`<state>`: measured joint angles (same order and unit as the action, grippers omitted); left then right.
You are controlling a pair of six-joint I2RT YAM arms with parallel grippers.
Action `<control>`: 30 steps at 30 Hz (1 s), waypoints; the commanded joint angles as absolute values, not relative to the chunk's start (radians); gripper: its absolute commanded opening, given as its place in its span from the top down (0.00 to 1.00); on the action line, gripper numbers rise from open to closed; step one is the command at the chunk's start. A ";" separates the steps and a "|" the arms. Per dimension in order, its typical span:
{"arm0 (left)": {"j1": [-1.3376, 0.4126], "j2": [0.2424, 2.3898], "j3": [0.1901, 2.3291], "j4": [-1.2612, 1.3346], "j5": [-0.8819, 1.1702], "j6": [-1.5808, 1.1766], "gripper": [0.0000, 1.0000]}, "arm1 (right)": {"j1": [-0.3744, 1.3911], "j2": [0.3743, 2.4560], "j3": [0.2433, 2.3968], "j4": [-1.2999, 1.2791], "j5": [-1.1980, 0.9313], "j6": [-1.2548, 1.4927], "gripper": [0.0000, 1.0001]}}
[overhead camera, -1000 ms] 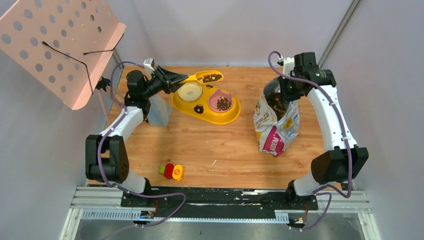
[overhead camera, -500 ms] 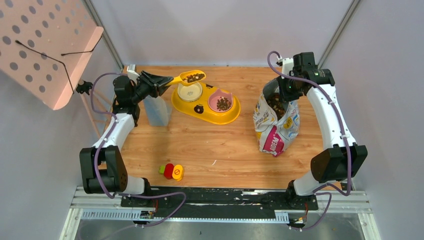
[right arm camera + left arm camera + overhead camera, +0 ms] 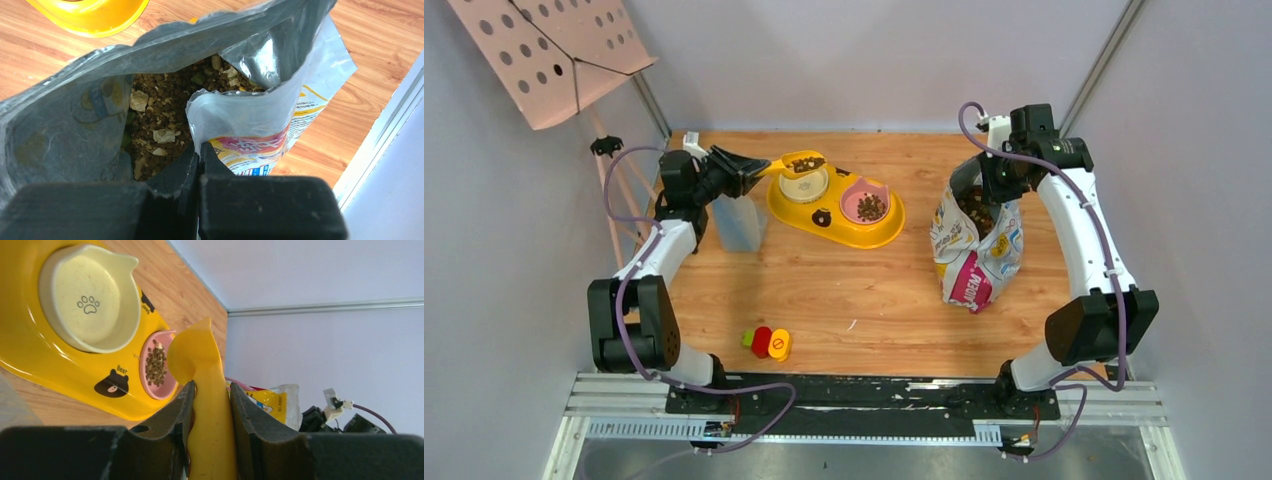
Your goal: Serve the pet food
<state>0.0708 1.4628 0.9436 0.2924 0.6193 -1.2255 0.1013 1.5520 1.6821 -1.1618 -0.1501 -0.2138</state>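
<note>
My left gripper is shut on the handle of the yellow scoop, which holds pet food above the cream bowl of the yellow double feeder. In the left wrist view the scoop handle sits between my fingers, above the cream bowl. The pink bowl holds kibble. My right gripper is shut on the rim of the white foil bag, holding it open. Kibble fills the bag.
A translucent container stands left of the feeder. Small red, yellow and green pieces lie near the table's front. A pink perforated board on a stand leans at the far left. Grey walls close the table's back and sides.
My left gripper has pulled the scoop leftward and lowered it above the cream bowl. The pink board has swung up and back. The right arm has not moved.
</note>
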 commanded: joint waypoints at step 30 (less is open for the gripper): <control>-0.127 1.641 1.430 -0.249 0.155 -0.389 1.00 | 0.034 1.511 1.619 -1.079 -0.201 -0.202 1.00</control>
<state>-0.1059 1.6424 1.3560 -0.2516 0.2317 -0.4957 0.0448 1.5417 1.6329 -1.1316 -0.1879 -0.2115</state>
